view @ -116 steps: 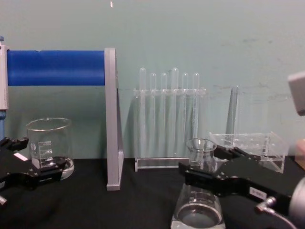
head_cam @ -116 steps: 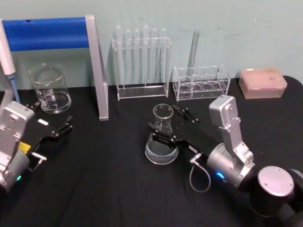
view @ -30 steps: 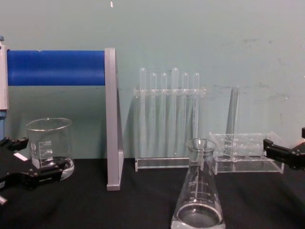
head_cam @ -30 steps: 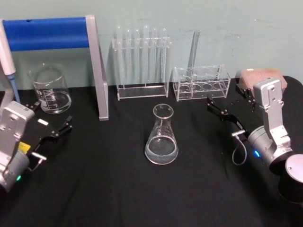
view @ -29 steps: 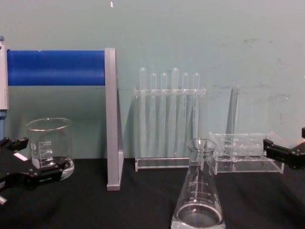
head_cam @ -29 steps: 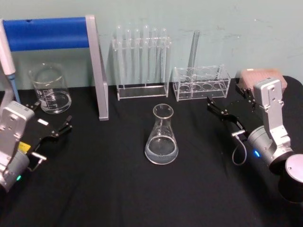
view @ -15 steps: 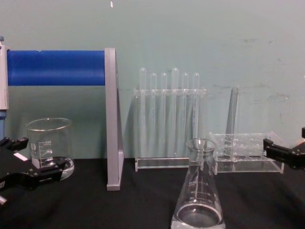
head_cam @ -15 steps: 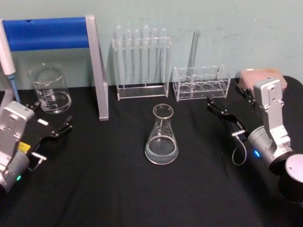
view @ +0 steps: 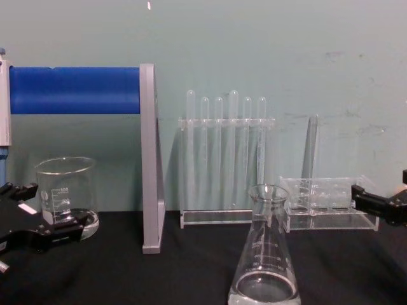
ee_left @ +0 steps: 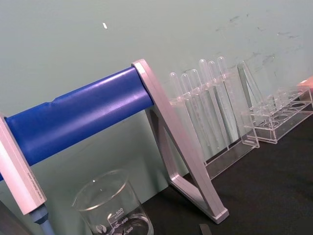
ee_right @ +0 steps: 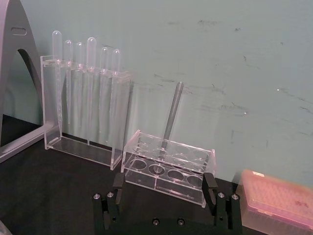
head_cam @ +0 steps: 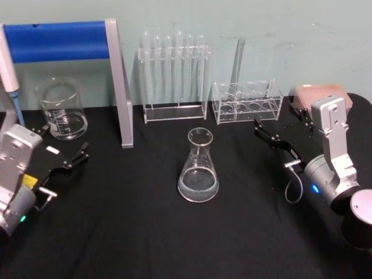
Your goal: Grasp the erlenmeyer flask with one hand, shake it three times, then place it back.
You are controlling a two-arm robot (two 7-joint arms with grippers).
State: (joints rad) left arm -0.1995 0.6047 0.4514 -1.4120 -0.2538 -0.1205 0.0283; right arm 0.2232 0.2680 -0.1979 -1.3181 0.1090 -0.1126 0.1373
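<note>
The erlenmeyer flask [head_cam: 198, 168] stands upright on the black table, near the middle, with a little clear liquid in its base; the chest view has this flask [view: 264, 262] low and right of centre. My right gripper [head_cam: 278, 123] is open and holds nothing, well to the flask's right and apart from it, in front of the small rack. Its two fingers [ee_right: 117, 182] point toward that rack, and one finger [view: 365, 200] enters at the chest view's right edge. At the table's left my left gripper [head_cam: 64, 139] stays parked, open, just in front of the beaker.
A glass beaker [head_cam: 61, 110] sits at the back left beside a blue-barred stand [head_cam: 119, 87] with a pipette [head_cam: 9, 70]. A test tube rack [head_cam: 173, 75], a small clear rack [head_cam: 247, 102] holding one tube, and a pink tip box [head_cam: 308, 93] line the back.
About four seconds ago my right gripper was around the flask's neck; it has let go and withdrawn to the right. Nothing has moved over the last second.
</note>
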